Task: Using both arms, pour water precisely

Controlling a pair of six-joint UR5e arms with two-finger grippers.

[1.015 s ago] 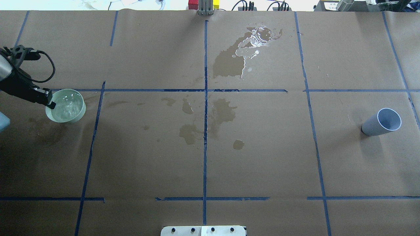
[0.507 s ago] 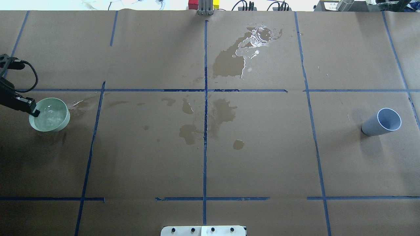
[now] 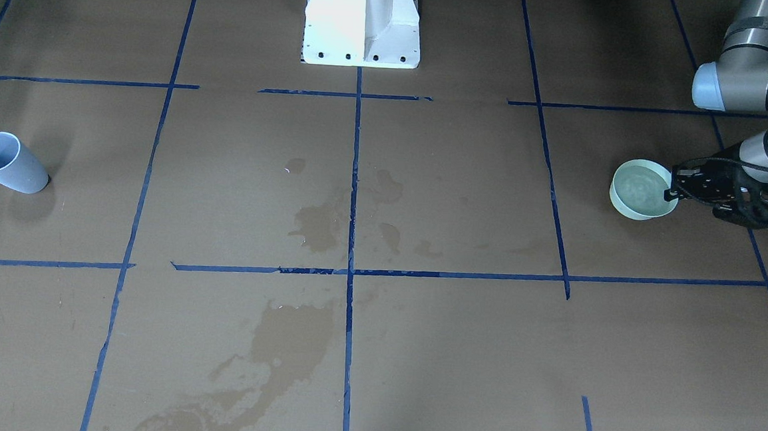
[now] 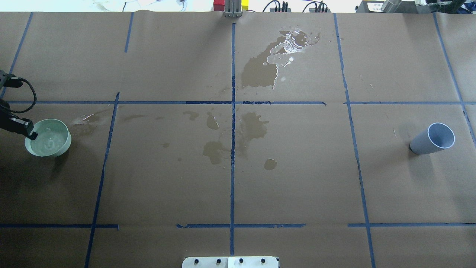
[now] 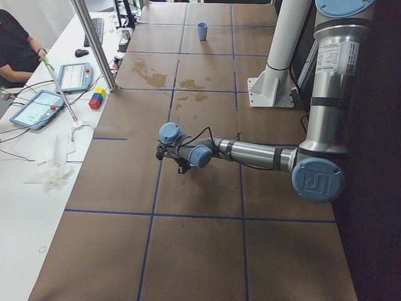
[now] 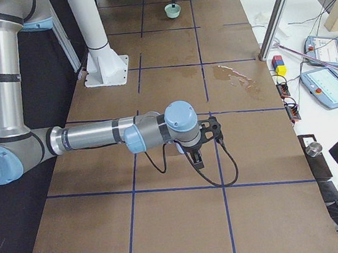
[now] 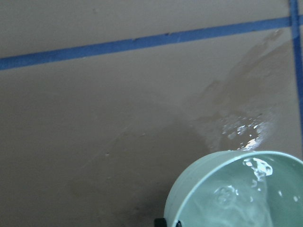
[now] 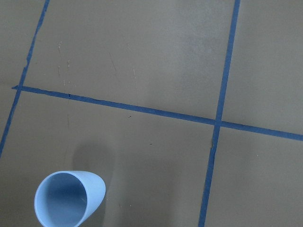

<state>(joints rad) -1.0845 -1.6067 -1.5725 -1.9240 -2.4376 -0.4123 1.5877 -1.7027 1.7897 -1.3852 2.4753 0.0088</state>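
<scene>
Bowl [image 4: 50,137] has slid further toward the left edge of the worktop [image 4: 167,186] and a bit closer to the robot than it was half a second ago, and the left claw [image 4: 31,136] went with it, clamped on the bowl's near rim. From overhead you only get the tip of that claw poking in at the edge. The front camera fills in the rest: the left arm [image 3: 741,91] is bent at the elbow and reaches down to the bowl. Can't tell from any view whether the bowl is sitting on the paper or hanging just off it.

The water [image 7: 236,203] is in the bowl. The left wrist cam is the one that really shows it, rippled with bright glints, plus a wet splash [image 7: 244,132] on the paper just past the rim. Overhead also catches a shiny puddle [image 4: 290,42] at the far side and darker stains [image 4: 253,128] around the middle tape [image 4: 232,186] cross.

The cup [image 4: 433,139] is way over on the right side, well apart from the bowl. The right wrist cam looks down into its mouth.

The right arm [image 6: 95,136] only shows up in the right-end camera, stretched out low over the worktop, with the right claw [image 6: 197,159] pointing down near a tape line. Whether its fingers are apart or together, I can't tell.
</scene>
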